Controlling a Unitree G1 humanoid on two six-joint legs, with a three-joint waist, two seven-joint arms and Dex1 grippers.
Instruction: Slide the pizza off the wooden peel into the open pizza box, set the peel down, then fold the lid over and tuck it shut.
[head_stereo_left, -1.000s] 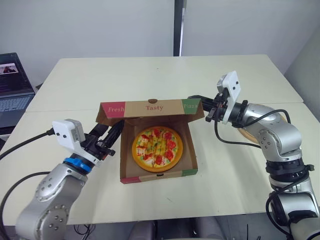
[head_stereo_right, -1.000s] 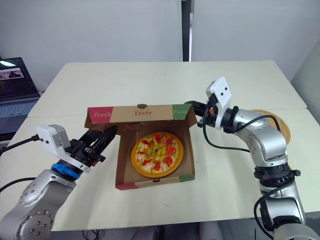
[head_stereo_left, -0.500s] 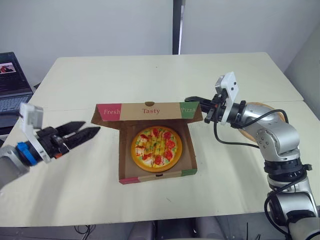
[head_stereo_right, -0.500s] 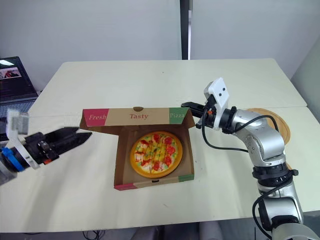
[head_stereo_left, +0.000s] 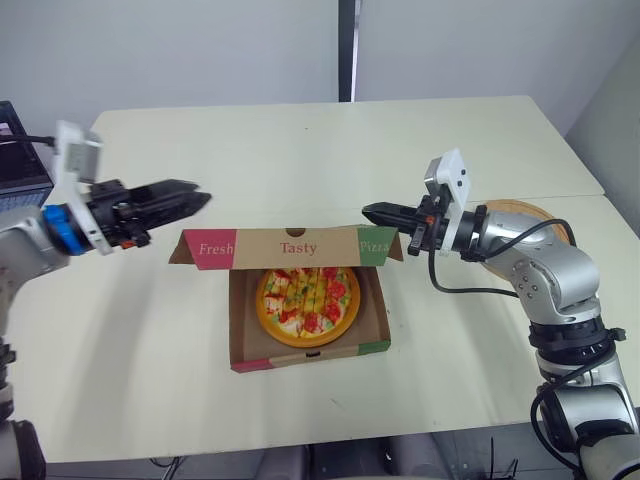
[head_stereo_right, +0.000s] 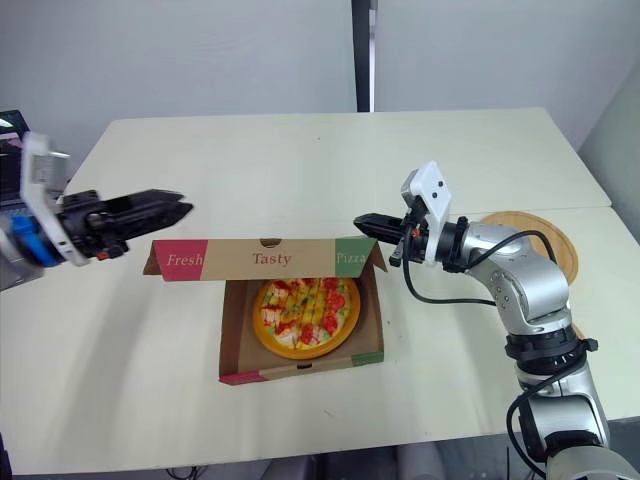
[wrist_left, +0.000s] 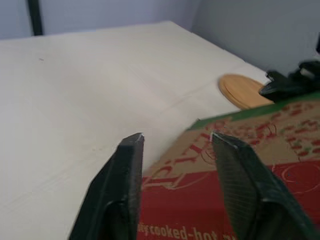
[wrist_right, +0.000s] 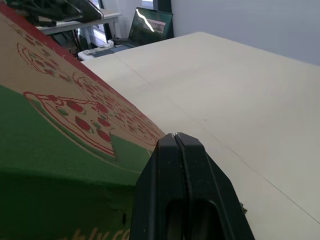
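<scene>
My head's two eyes look forward and down from well back, and both take in the whole worktop (head_stereo_left: 300, 140). My left wrist camera sights along my left gripper (wrist_left: 177, 139), close over the box lid (wrist_left: 295, 130), toward the peel (wrist_left: 242, 90). My right wrist camera looks along my right gripper (wrist_right: 175, 140) and meets that lid from the opposite end.

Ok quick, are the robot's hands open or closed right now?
Left gripper: open, holding nothing.
Right gripper: shut, holding nothing.

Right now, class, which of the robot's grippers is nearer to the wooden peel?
Right. The right gripper is at the pizza box lid's right corner, with the wooden peel just past its forearm; the left gripper hovers over the lid's left end, much farther away.
</scene>
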